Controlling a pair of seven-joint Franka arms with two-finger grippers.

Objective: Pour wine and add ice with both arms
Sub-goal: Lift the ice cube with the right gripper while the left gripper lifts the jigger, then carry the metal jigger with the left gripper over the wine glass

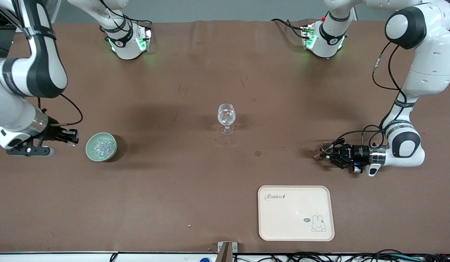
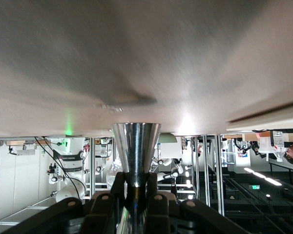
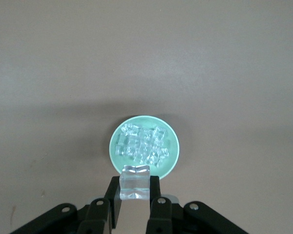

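Right gripper: the right gripper point(image 3: 135, 196) hangs over the table point(image 1: 181, 189), just beside the bowl. Its two black fingers point(image 3: 115, 204) squeeze one cube from both sides, so it cannot slip out.
Cube: the cube point(image 3: 135, 181) sits right at the fingertips. It is a clear, glassy block with flat faces and white glints. It looks slippery, so I think a firm pinch is needed.
Bowl: the bowl point(image 1: 101, 146) is just in front of this gripper. It is round, smooth and pale green, and its sides hold the ice in one pile.
Ice: more ice point(image 3: 144, 145) fills the bowl, small clear lumps lying close together.
Left gripper: the left gripper point(image 1: 328, 153) is low over the table at the left arm's end. Its fingers are clamped on the thin waist of a cup.
Cup: the cup point(image 2: 136, 148) is shiny metal and widens like a funnel away from the fingers. I cannot tell if there is wine in it.
Spot: a small dark spot point(image 1: 258, 153) lies on the brown table, out from the left gripper toward the glass.
Glass: the glass point(image 1: 226, 118) stands upright on its stem, well apart from both grippers, in the middle between them. I think both arms can reach it there.
Tray: the tray point(image 1: 295, 233) is flat, cream, with round corners and a rabbit picture. It lies near the left gripper, with nothing on it.
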